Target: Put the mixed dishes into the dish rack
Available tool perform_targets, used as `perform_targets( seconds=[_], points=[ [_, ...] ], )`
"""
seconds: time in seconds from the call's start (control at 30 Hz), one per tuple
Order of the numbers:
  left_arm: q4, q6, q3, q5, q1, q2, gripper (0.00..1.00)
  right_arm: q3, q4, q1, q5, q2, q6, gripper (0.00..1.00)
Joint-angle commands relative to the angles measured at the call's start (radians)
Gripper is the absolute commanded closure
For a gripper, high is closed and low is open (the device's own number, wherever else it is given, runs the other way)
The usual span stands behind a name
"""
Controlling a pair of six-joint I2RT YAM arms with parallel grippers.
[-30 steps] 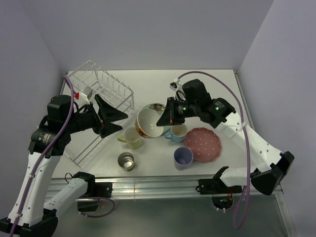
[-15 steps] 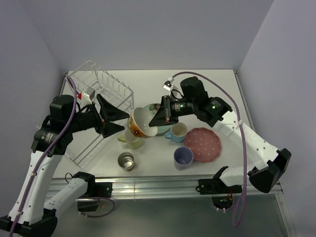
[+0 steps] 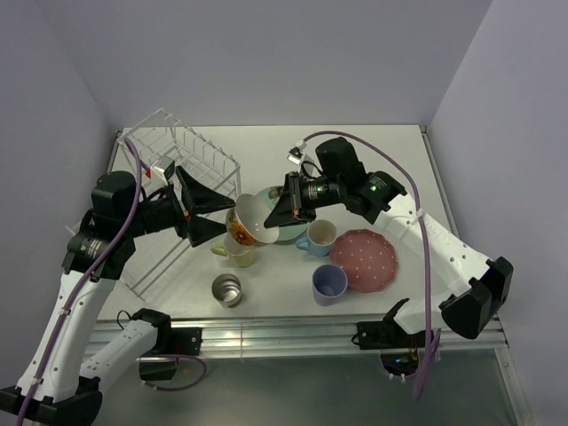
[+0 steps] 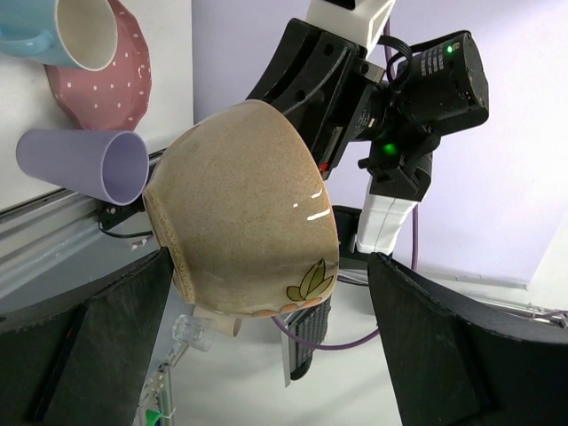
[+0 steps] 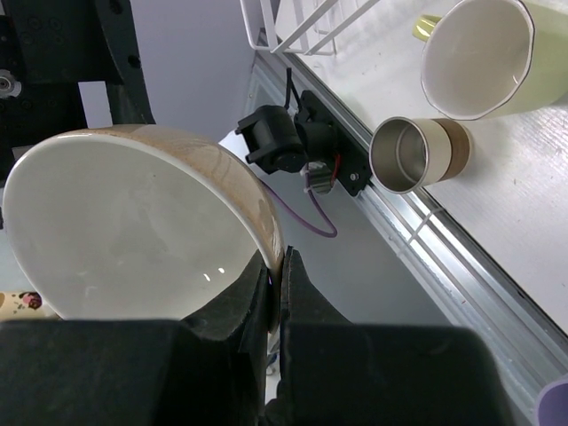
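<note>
Right gripper (image 3: 279, 216), pinching cream bowl (image 3: 250, 219), is moving toward wide-open left gripper (image 3: 219, 217); dish rack (image 3: 191, 151) is holding nothing yet.

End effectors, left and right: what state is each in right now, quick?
Left end effector: open, straddling the cream bowl.
Right end effector: closed on the cream bowl's rim.
</note>
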Motion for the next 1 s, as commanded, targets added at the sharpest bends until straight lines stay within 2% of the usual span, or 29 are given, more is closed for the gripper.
perform_targets(
  seconds=[0.0, 0.53, 0.73, 0.97],
  points=[
    [0.051, -0.003, -0.001, 0.038, -0.005, -0.003, 0.02, 0.067, 0.108, 0.001, -0.065, 0.003, 0.012, 1.00],
    [-0.084, 0.102, 0.077, 0.024, -0.008, 0.056, 0.04, 0.196, -0.045, 0.021, 0.025, 0.068, -0.080, 1.00],
    [-0.079, 0.098, 0.084, 0.009, -0.008, 0.060, 0.09, 0.213, -0.097, 0.035, 0.076, 0.080, -0.112, 1.00],
    [-0.097, 0.109, 0.091, 0.000, -0.008, 0.063, 0.10, 0.274, -0.150, 0.069, 0.134, 0.117, -0.145, 1.00]
  ],
)
